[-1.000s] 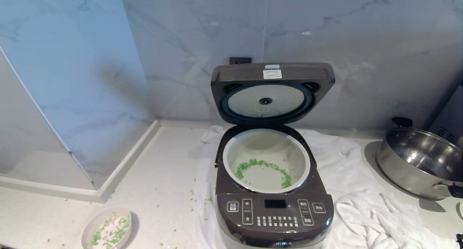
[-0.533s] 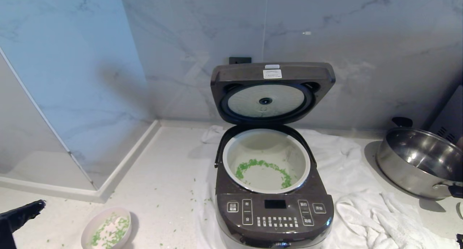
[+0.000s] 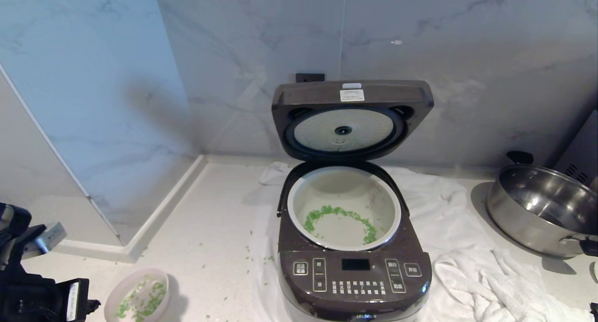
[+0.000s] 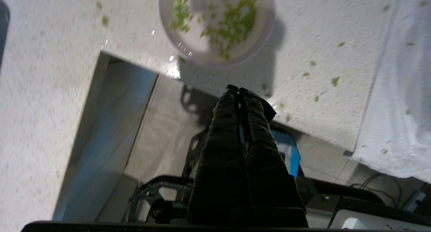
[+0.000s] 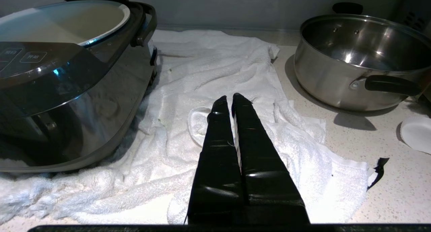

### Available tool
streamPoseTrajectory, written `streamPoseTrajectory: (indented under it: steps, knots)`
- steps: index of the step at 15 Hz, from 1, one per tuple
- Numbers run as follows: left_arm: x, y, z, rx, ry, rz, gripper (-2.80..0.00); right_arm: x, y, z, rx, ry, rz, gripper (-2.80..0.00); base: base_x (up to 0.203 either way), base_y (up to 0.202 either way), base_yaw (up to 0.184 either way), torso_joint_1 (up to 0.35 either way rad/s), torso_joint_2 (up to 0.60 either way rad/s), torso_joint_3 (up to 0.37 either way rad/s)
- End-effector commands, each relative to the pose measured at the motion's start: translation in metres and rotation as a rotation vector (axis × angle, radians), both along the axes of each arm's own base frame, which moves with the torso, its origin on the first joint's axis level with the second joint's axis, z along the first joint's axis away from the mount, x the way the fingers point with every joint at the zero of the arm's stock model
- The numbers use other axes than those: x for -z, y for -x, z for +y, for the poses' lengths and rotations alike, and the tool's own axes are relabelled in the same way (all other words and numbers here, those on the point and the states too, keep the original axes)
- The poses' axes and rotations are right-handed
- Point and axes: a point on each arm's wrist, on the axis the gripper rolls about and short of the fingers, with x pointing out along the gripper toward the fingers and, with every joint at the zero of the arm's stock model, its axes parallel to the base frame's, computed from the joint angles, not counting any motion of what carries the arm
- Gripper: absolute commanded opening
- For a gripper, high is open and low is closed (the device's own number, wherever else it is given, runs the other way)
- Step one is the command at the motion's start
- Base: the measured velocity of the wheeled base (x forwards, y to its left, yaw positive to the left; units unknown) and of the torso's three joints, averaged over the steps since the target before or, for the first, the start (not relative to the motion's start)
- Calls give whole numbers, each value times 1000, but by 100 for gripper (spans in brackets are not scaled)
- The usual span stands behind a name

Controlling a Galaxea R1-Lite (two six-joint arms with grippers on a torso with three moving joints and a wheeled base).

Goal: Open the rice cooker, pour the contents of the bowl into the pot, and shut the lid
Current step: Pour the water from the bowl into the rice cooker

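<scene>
The rice cooker [image 3: 353, 247] stands on a white towel [image 3: 472, 275] on the table [image 3: 210, 210], its lid [image 3: 351, 118] raised upright against the marble wall. The pot [image 3: 344, 208] sits inside the body with a ring of green bits [image 3: 338, 214] at its bottom. The pink bowl [image 3: 138, 296] rests on the table left of the cooker, some green bits in it and more scattered around. The left end effector [image 4: 237, 89] hovers near the bowl, fingers pressed together, holding nothing. The right end effector [image 5: 231, 99] hangs over the towel, fingers together and empty, between the cooker and a steel pan [image 5: 357, 57]
</scene>
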Motion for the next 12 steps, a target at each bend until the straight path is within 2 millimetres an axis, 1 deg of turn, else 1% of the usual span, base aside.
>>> streamPoseTrajectory:
  steps: [1,2,3,4,6,9,12]
  knots:
    - [16,-13,6,-38,12,130,-280,0,0,0,-1,0,0,-280,0,0,0,0,0,0]
    - [19,-15,8,-49,15,154,-280,0,0,0,-1,0,0,-280,0,0,0,0,0,0]
    - [21,-18,9,-55,18,168,-250,0,0,0,-1,0,0,-280,0,0,0,0,0,0]
    - [21,-20,9,-55,25,170,0,0,0,0,-1,0,0,-280,0,0,0,0,0,0]
    - [28,-29,10,-56,34,198,0,0,0,0,-1,0,0,-280,0,0,0,0,0,0]
    - [46,-57,13,-84,35,167,0,0,0,0,-1,0,0,-280,0,0,0,0,0,0]
    - [56,-68,14,-96,38,196,0,0,0,0,-1,0,0,-280,0,0,0,0,0,0]
